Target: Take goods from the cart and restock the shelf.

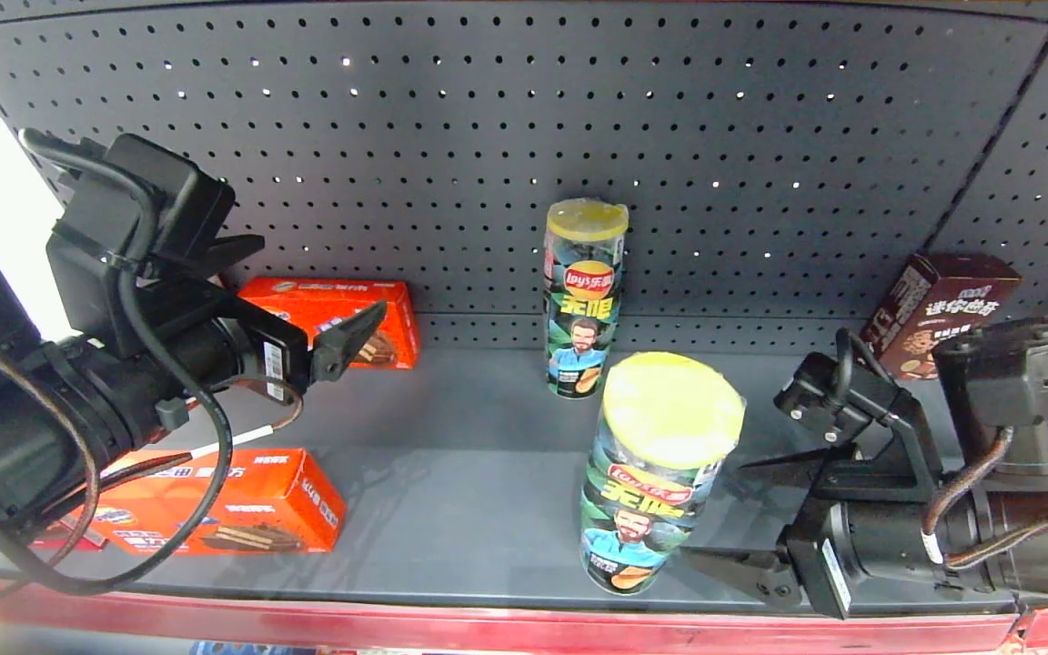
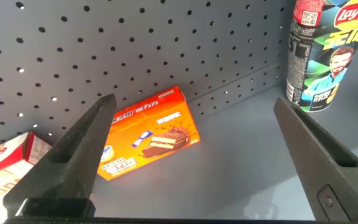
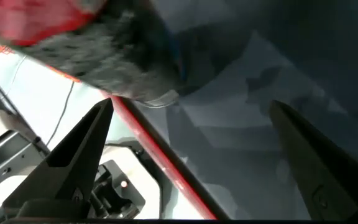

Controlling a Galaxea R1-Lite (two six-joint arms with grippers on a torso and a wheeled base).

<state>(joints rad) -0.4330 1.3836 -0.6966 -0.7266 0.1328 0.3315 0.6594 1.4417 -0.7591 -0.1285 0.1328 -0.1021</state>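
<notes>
Left gripper (image 1: 324, 273): jaws spread, empty, hovering over the shelf (image 1: 451, 455) near the rear orange box (image 1: 342, 318). The front chip can (image 1: 651, 473) stands upright near the shelf edge. Right gripper (image 1: 720, 509) is just beside it, low and tilted, jaws released. Placement looks done. Next: back the right arm out without tipping the can.

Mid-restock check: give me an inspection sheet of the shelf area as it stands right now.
Surface: grey shelf, red front edge.
Job's things: front chip can upright near the front edge; rear chip can upright by the back panel; rear orange box against the panel; front orange box at front left.
Clutter: brown box at the right end.
End effectors: left end effector open, holding nothing; right end effector open beside the front chip can.
Cables: black cable looped along the left arm; brown cable on the right arm.
Surroundings: perforated back panel.
</notes>
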